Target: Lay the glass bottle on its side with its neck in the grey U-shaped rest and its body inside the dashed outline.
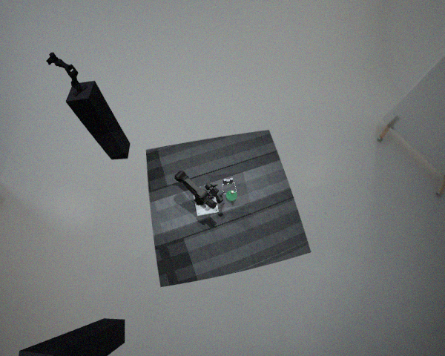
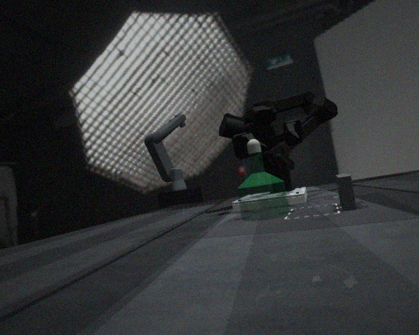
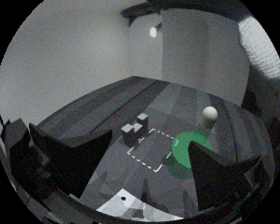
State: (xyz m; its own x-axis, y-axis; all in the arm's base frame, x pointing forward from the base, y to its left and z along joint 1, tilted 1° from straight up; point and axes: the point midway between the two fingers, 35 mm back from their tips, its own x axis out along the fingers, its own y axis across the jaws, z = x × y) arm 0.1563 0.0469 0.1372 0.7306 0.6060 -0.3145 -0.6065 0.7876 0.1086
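The green glass bottle (image 1: 231, 197) (image 2: 262, 185) (image 3: 187, 146) is standing upright, pale cap on top, near the middle of the striped counter (image 1: 253, 230) (image 2: 166, 281) and a touch toward its right edge, as seen from above. The gripper (image 1: 219, 192) (image 2: 269, 138) (image 3: 151, 141) is hanging on the bottle's left-edge side, fingers spread wide, gripping nothing.

Up toward the counter's top edge, the dashed outline (image 1: 236, 188) (image 2: 286, 218) (image 3: 156, 171) is waiting, with the grey U-shaped rest (image 1: 228, 181) (image 2: 346, 192) (image 3: 129, 135) just beyond, its cradle unoccupied. So none of the laying-down is showing as done: grasping, lifting, tipping, lowering and letting go are all remaining!

And the lettering? The bottle is showing no readable label or brand; a small green sign (image 2: 280, 61) on the wall is staying too blurred to read.
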